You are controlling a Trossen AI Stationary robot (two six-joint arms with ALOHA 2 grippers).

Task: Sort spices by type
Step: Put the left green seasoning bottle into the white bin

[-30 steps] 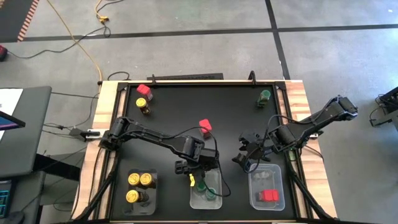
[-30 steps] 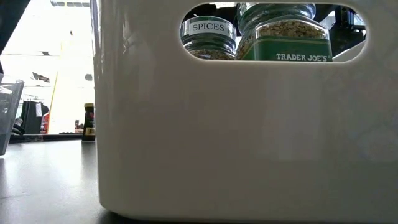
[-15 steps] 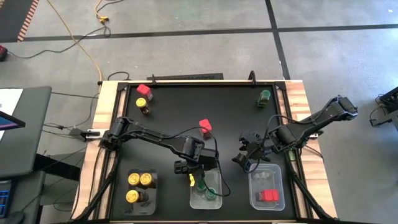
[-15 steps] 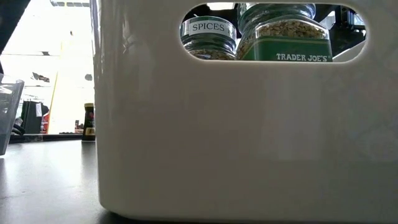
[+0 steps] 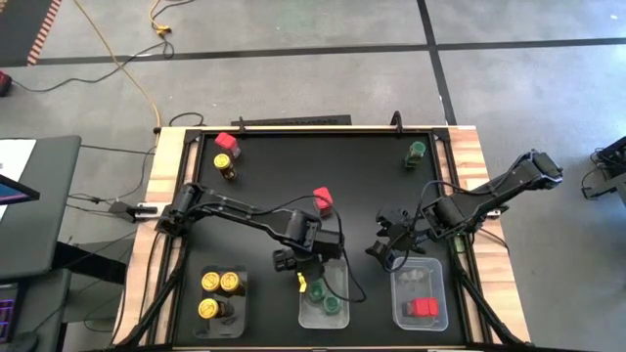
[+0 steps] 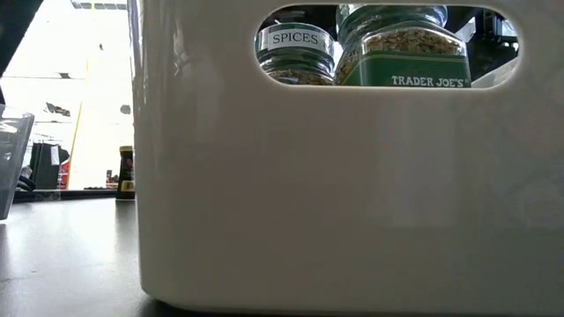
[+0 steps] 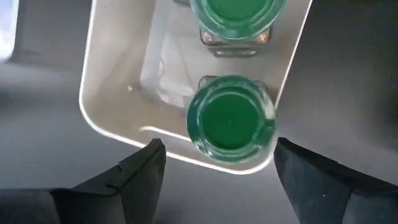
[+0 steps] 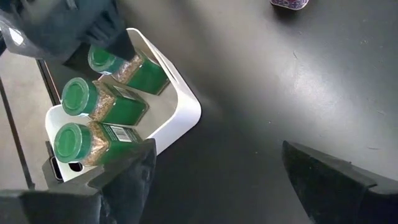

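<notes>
Left gripper (image 5: pixel 311 269), lower centre of the high view: fingers spread, holding nothing, above the green-lidded spice jars (image 5: pixel 319 289) in the white plastic tray (image 5: pixel 305 315). Right gripper (image 5: pixel 383 246), centre-right: open, empty.

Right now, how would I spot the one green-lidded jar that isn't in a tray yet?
Start at the black table seen from above and go to its far right corner. A small jar stands there alone. Its green lid and empty surroundings set it apart; the other green ones sit in the middle tray.
</notes>
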